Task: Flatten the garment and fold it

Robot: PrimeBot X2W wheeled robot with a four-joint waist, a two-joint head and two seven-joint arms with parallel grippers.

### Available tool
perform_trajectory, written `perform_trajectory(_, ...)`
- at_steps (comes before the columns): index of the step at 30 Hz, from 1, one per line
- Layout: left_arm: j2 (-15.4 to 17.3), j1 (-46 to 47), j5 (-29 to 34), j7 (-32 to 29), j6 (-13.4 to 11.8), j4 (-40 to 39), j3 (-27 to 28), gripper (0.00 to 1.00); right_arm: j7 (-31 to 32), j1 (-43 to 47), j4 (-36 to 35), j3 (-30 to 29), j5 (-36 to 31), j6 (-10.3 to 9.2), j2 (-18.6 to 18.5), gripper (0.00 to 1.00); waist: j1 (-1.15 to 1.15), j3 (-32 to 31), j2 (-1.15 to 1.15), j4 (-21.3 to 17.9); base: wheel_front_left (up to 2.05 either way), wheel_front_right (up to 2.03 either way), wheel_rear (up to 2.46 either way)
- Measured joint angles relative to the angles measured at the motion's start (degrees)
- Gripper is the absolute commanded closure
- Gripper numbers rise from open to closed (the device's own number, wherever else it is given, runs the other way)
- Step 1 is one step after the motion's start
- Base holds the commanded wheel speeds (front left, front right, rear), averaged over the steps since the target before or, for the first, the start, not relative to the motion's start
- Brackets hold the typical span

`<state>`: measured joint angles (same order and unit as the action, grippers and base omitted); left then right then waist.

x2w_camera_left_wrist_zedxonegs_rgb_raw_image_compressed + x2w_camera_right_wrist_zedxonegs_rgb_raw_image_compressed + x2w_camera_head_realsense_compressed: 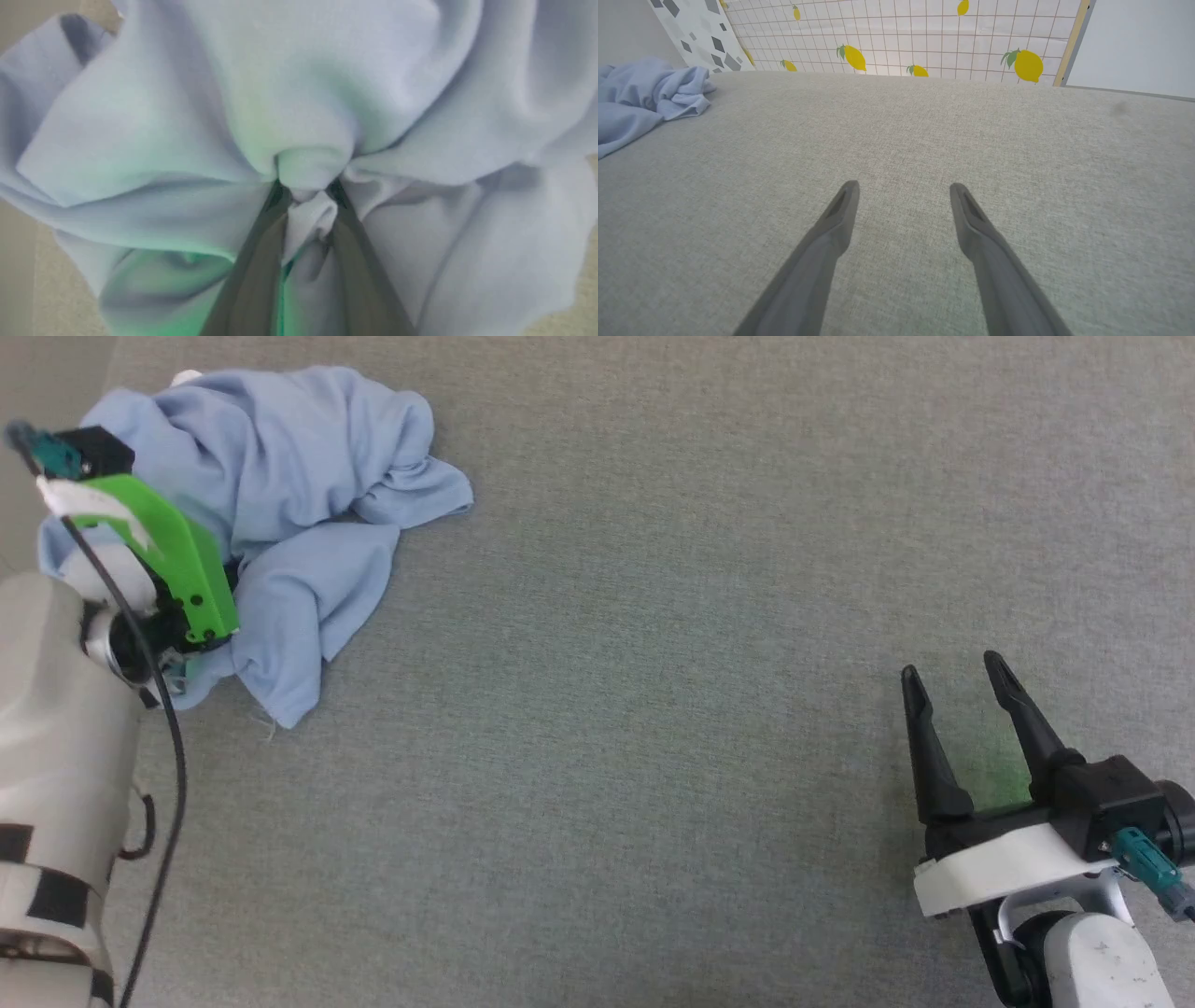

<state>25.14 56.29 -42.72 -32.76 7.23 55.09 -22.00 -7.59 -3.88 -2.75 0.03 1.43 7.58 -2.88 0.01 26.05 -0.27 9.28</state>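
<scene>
Light blue garment [303, 93], a fold pinched in the near-closed left claw [308, 198], presumably for spreading; right claw [966, 686] agape, empty

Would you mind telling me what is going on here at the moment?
The robot is working on a crumpled light blue shirt that lies in a heap at the far left of the grey surface. Its left tool has a bunch of the fabric pinched between its fingers. The right tool is open and well apart from the shirt, over bare surface at the lower right. The shirt is not yet flattened or folded.
</scene>
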Motion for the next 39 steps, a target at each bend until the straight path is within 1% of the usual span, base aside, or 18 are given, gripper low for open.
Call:
perform_trajectory(3, -1.13, -1.13, -2.04, 6.95, -0.25, 0.62, 2.27, 1.0, -0.09, -0.01, 0.77, 0.15, 0.29, 0.0, -0.01, 0.0, 0.0, -1.02, 0.0, 0.45, 0.0, 0.0, 0.0)
perform_trajectory(6, -2.14, -1.56, -2.13, 15.49, -0.76, 0.51, 3.65, 1.0, -0.75, -0.01, 1.85, 0.4, 1.1, 0.0, 0.0, 0.0, 0.0, -2.41, 0.0, 0.84, 0.0, 0.0, 0.0)
perform_trajectory(7, -1.81, -0.59, -1.22, 22.94, -0.75, -0.76, 4.09, 1.0, -1.44, -0.01, 3.26, 0.53, 1.8, 0.0, 0.0, 0.0, 0.0, -4.25, 0.0, 1.26, 0.0, 0.0, 0.0)
perform_trajectory(9, -1.44, 1.01, -0.93, 26.13, -0.7, -2.03, 4.23, 1.0, -2.02, 0.0, 4.39, 0.63, 2.43, 0.0, 0.0, 0.0, 0.0, -5.61, 0.0, 1.55, 0.0, 0.0, 0.0)
perform_trajectory(12, -0.54, 3.98, 0.18, 28.72, -0.46, -4.38, 3.69, 1.0, -2.66, 0.0, 5.99, 1.04, 3.39, 0.0, -0.01, 0.0, 0.0, -7.56, 0.0, 1.84, 0.0, 0.0, 0.0)
perform_trajectory(19, 2.11, 10.9, 1.3, 29.82, -0.15, -11.24, 1.6, 1.0, -4.74, 0.45, 9.83, 1.54, 5.94, 0.0, 0.0, 0.0, -0.01, -13.25, 0.0, 1.76, 0.0, 0.0, 0.0)
perform_trajectory(25, 1.54, 12.04, 1.0, 27.67, -0.15, -15.99, -0.93, 1.0, -5.61, 1.16, 11.38, 0.85, 6.81, 0.0, -0.01, 0.0, -0.01, -17.55, 0.0, 0.81, 0.0, 0.0, 0.0)
perform_trajectory(30, -0.9, 11.86, -1.55, 25.21, -0.14, -20.75, -3.7, 1.0, -6.11, 1.43, 12.16, -0.07, 7.23, 0.0, 0.02, 0.0, -0.01, -20.39, 0.0, -1.36, 0.0, 0.0, 0.0)
perform_trajectory(35, -4.8, 10.09, -4.31, 23.68, -0.14, -26.13, -6.53, 1.0, -6.42, 1.69, 12.55, -1.63, 7.23, 0.0, 0.0, 0.0, -0.01, -22.2, 0.0, -4.95, 0.0, 0.0, 0.0)
perform_trajectory(39, -8.13, 6.87, -6.31, 22.75, -0.13, -29.04, -8.7, 1.0, -6.56, 2.03, 12.52, -3.38, 7.21, 0.0, -0.02, 0.0, -0.01, -23.16, 0.0, -8.14, 0.0, 0.0, 0.0)
